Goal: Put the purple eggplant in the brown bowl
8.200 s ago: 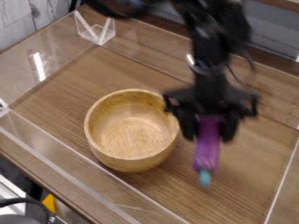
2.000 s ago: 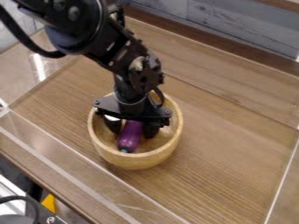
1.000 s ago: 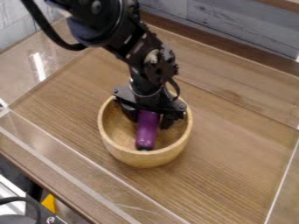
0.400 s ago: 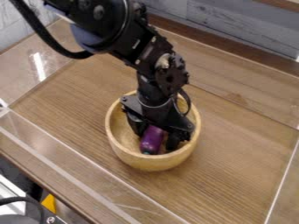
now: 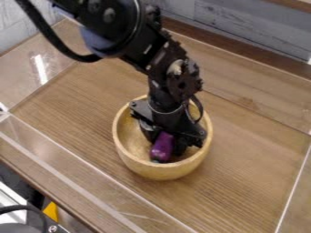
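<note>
Since the earlier frames the bowl (image 5: 162, 146) has slid right across the desk (image 5: 255, 118), and the eggplant (image 5: 163, 147), once hanging long and exposed, now shows only as a short purple stub inside the bowl. Fingers (image 5: 166, 136) read apart, on either side of it; whether they pinch it cannot be told. Placement looks achieved. Eggplant is glossy plastic; bowl is round, thick-rimmed, grained wood.

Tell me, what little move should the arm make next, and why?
Probably lift the pincer straight up and away. The purple eggplant already sits inside the brown bowl, so the job looks done; whether the pincer has let go is hidden.
</note>
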### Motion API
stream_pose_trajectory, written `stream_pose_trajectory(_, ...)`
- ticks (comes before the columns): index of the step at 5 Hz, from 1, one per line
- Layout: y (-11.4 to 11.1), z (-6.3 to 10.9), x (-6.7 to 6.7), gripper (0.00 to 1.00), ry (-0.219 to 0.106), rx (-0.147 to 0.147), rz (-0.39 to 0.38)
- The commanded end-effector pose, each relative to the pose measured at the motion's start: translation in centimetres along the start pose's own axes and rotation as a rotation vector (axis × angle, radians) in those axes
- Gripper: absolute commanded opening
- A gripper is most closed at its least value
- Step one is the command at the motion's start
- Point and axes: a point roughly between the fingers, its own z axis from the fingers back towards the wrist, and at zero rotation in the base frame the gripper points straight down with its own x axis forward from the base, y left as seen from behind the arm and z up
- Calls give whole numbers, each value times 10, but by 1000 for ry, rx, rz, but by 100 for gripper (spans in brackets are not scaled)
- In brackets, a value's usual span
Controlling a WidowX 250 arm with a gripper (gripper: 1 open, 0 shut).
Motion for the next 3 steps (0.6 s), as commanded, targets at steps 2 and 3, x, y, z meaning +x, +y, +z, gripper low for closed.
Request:
stream_pose_trajectory(2,1,4,-12,0,-14,-8,-41)
stream_pose_trajectory(3,3,4,-21,0,-10,-9,-54)
